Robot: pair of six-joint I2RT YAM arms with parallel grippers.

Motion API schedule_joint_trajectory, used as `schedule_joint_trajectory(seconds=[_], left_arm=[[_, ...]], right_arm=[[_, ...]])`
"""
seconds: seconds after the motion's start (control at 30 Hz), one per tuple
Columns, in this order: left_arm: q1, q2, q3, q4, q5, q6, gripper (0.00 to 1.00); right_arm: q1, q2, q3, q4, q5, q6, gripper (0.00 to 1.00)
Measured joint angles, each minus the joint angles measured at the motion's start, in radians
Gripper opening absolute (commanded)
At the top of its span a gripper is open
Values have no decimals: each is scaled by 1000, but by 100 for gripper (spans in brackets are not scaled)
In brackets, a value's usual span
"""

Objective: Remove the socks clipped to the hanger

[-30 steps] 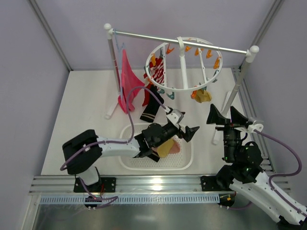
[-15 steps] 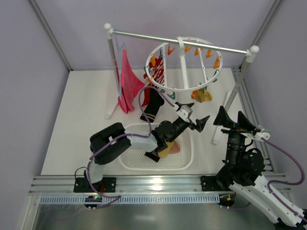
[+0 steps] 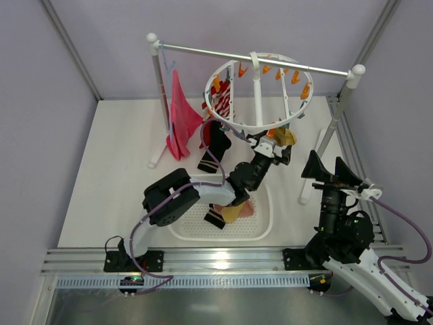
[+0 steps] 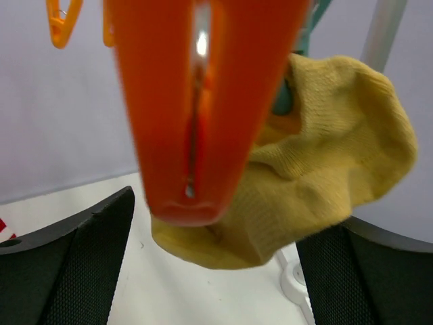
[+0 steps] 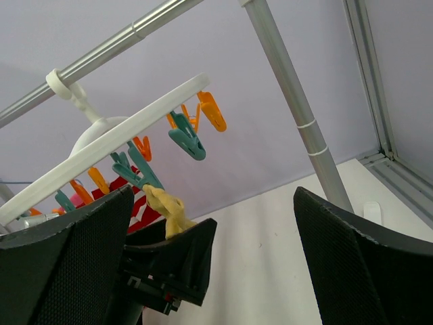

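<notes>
Hanging from the rail (image 3: 203, 51) of a white-posted rack, the hanger (image 3: 258, 95) sits at the back of the table in the top view, a white ring with orange and teal clips round it. A red-and-white striped sock (image 3: 222, 103) is clipped at its left side, and a black sock (image 3: 215, 145) dangles below that. A mustard sock (image 3: 285, 137) hangs from the near right rim. The left gripper (image 3: 279, 149) reaches up just under the mustard sock, jaws spread wide. The right gripper (image 3: 329, 169) stands apart near the rack's right post, jaws equally wide and empty. A magenta cloth (image 3: 179, 115) hangs at the rail's left end. A white basket (image 3: 260, 233) under the left arm holds a yellow sock (image 3: 232, 212) and a pale pink sock (image 3: 249, 209).

In the left wrist view an orange clip (image 4: 196, 101) fills the top middle, close to the lens. The mustard sock hangs bunched behind it and to its right. The fingers (image 4: 74, 271) sit at both lower corners with the sock between them, unpinched. The left pad is clear of the fabric; whether the right pad touches it cannot be told.

The right wrist view looks up at the hanger's rim and a teal clip (image 5: 186, 139). The mustard sock hangs small just above a black finger of the left gripper. The right gripper's own fingers stand far apart at either side, nothing between them.
</notes>
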Motion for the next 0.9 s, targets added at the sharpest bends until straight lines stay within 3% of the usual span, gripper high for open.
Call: schedule_joint_trajectory(seconds=[0.07, 0.1, 0.17, 0.2, 0.3, 0.4, 0.63, 0.9], left_arm=[[6, 5, 14, 7, -8, 10, 76], [9, 8, 21, 13, -14, 14, 63], [14, 13, 27, 14, -19, 22, 49], [15, 18, 31, 17, -19, 26, 37], [16, 29, 35, 18, -23, 31, 13], [16, 31, 29, 18, -22, 32, 0], [16, 29, -60, 23, -16, 27, 0], [16, -13, -156, 21, 16, 23, 0]], right_arm=[[0, 0, 0, 0, -4, 0, 100], [0, 0, 0, 0, -5, 0, 100], [0, 2, 0, 0, -6, 0, 100], [0, 3, 0, 0, -7, 0, 99], [0, 18, 0, 2, -10, 0, 100], [0, 39, 0, 0, -21, 2, 100], [0, 122, 23, 0, -75, 3, 100], [0, 373, 113, 27, -117, -25, 100]])
